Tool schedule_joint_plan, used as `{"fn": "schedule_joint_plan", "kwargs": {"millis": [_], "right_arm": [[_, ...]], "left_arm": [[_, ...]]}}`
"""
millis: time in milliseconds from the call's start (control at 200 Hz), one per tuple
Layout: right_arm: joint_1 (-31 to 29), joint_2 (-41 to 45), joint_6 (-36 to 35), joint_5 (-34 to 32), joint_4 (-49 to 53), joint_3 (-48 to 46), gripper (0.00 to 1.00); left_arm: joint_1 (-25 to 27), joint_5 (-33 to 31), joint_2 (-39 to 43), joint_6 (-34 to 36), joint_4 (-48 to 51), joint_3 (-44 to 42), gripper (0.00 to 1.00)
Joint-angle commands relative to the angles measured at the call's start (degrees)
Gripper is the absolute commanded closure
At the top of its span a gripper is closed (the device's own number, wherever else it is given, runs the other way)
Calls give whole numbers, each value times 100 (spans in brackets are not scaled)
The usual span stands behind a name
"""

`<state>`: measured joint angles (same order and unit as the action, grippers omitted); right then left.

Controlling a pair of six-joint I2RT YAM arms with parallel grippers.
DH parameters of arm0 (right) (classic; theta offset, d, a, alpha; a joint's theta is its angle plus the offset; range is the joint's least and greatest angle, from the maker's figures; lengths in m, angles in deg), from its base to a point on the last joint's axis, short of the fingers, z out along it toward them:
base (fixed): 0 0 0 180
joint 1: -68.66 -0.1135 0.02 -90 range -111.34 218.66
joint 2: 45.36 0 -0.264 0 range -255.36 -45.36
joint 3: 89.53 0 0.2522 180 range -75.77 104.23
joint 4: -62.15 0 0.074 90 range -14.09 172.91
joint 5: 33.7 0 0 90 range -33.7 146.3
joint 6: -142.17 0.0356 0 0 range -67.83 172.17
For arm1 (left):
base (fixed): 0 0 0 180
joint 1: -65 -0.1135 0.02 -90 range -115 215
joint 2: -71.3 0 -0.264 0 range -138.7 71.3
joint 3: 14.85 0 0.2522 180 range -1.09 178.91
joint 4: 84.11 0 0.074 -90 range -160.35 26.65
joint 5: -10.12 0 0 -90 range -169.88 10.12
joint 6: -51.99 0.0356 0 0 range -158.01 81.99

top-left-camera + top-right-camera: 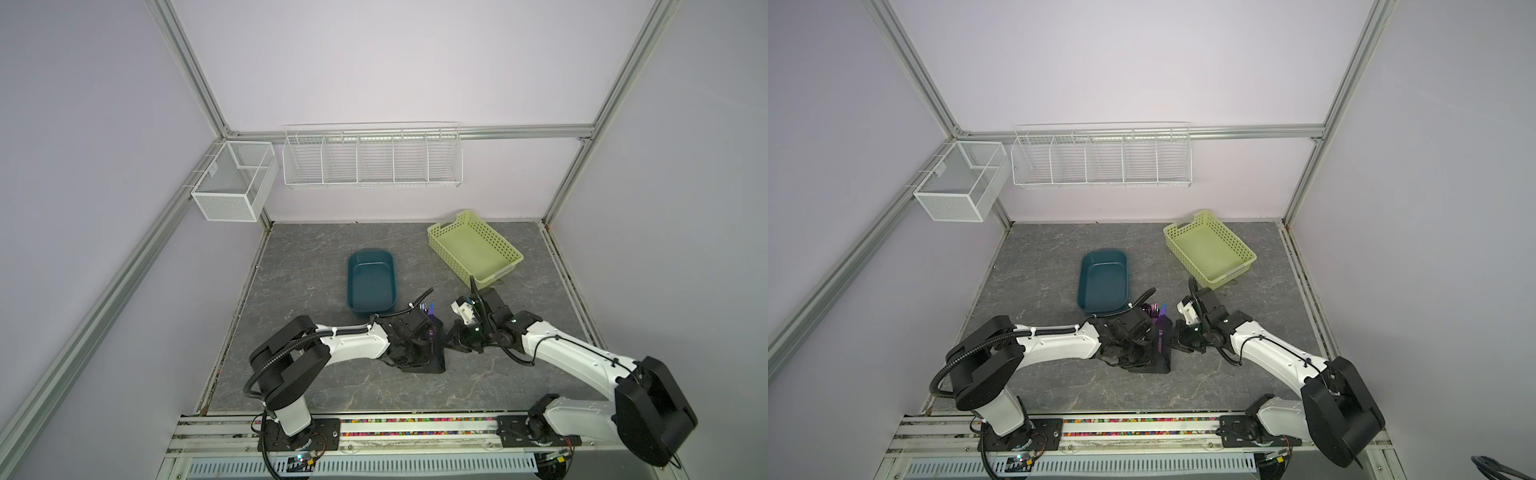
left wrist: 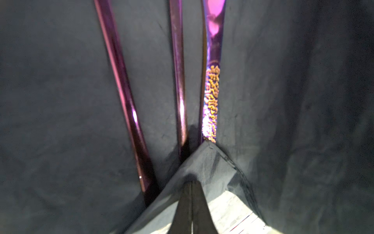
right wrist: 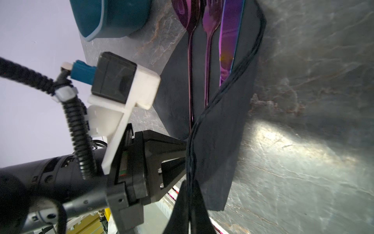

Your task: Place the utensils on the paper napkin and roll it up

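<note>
Just toward 5 o'clock of the centre of the grey marbled tabletop (image 1: 332,386) lies the thin matte black paper napkin (image 1: 437,353), seen in both top views between the two arms. On it rest the slim dark utensils with shiny purple heads (image 1: 428,308), side by side, their heads pointing to 12 o'clock and poking out past the napkin's far edge. The right wrist view shows them as a spoon (image 3: 183,12), a fork (image 3: 211,20) and a knife (image 3: 230,40). The napkin's 3 o'clock edge is raised off the table and drawn over the handles, so the sheet stands up as a loose fold rather than lying flat.

The left gripper (image 2: 191,186) comes in from 9 o'clock. Its fingers are clenched together on a pinched fold of the napkin at the handle end, and three purple handles (image 2: 178,81) run away from it across the dark sheet. The right gripper (image 3: 190,188) comes in from 3 o'clock, its fingers clamped tight on the lifted edge of the napkin. The two grippers sit just beside each other, with the raised fold between them.

A teal oval plastic tub (image 1: 370,282) stands at 11 o'clock from the napkin, near the utensil heads but apart from them. A pale yellow-green perforated plastic basket (image 1: 473,249) sits at 1 o'clock, well apart.
</note>
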<state>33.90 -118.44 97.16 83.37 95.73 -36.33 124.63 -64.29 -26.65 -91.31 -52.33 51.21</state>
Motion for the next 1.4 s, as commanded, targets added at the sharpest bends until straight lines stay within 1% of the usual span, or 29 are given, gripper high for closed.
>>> {"fn": "schedule_joint_plan", "kwargs": {"millis": [0, 345, 555, 710, 910, 1055, 1160, 1395], "right_arm": [[-191, -148, 316, -122, -302, 146, 93], [-631, -451, 686, -331, -802, 204, 93], [-675, -575, 686, -361, -818, 209, 94], [-694, -650, 656, -330, -836, 242, 93], [-746, -779, 664, -309, -891, 305, 94], [-788, -901, 660, -303, -909, 371, 93], [-837, -971, 685, -308, -956, 409, 93], [-939, -1145, 721, -319, -1023, 503, 93]], "left_arm": [[-13, -105, -79, -14, 8, 22, 100], [-31, -135, 20, -78, -36, -81, 100], [-134, -296, 482, -95, 158, -188, 100], [-189, -351, 725, 9, 581, -210, 100], [-189, -278, 966, 25, 699, -413, 100], [-189, -276, 958, 32, 687, -585, 100], [-194, -397, 919, 49, 743, -650, 100], [-198, -383, 675, 39, 556, -740, 100]]}}
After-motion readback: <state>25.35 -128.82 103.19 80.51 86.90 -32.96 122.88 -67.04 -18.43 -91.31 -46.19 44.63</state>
